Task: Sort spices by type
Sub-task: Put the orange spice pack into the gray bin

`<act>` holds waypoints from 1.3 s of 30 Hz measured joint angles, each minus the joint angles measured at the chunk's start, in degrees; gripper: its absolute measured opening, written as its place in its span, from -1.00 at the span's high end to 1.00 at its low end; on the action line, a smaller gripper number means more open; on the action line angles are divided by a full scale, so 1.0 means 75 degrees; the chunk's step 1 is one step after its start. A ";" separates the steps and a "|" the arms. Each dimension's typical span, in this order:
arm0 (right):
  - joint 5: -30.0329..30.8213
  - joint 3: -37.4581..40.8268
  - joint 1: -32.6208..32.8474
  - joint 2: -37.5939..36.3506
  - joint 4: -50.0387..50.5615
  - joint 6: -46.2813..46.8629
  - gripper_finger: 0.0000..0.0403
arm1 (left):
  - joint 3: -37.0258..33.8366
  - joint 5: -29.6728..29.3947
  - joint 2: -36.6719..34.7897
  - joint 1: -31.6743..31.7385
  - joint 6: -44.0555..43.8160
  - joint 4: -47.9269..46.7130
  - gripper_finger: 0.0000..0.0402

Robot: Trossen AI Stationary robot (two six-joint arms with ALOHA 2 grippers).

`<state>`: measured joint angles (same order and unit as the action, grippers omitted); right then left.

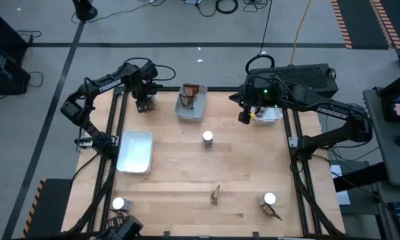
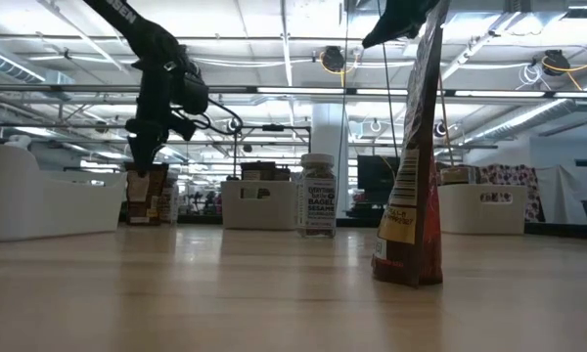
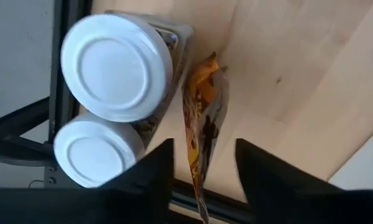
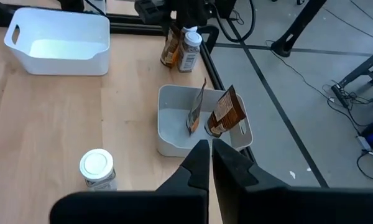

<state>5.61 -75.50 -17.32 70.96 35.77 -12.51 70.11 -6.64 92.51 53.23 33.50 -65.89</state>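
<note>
The left gripper hangs over the table's ten-o'clock corner. Its jaws stand partly open astride an upright orange packet, which sits in the gap between them; contact cannot be told. Two white-capped jars stand just beside the packet. The right gripper hovers at about one o'clock, jaws pressed together and empty. Another jar stands near the table's centre.

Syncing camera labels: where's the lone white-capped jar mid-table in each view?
High: jar at table centre.
Low: picture centre, upright.
Left wrist: not in it.
Right wrist: lower left.
Shared landmark: grey tray just beyond it, also in low and right wrist.
</note>
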 joint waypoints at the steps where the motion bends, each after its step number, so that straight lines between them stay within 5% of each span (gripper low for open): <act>1: 0.0000 0.0000 0.0000 0.0000 -0.0029 0.0011 1.00 | 0.0000 -0.0017 0.0000 0.0000 0.0001 0.0043 0.27; 9: 0.0003 0.0000 0.0000 0.0000 -0.0032 0.0032 1.00 | 0.0000 -0.0054 0.0000 0.0000 -0.0010 0.0190 0.96; 26: 0.0009 0.0000 0.0000 -0.0003 0.0178 0.0104 1.00 | 0.0916 0.0519 -0.0395 -0.0334 0.0006 -0.1104 0.99; 39: 0.0020 0.0000 -0.0477 -0.0003 0.0157 -0.0076 1.00 | 0.2211 0.1088 -0.0778 -0.2078 0.0064 -0.0436 1.00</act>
<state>5.76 -75.50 -20.90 70.94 36.95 -13.08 86.69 1.52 86.67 37.65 33.98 -69.16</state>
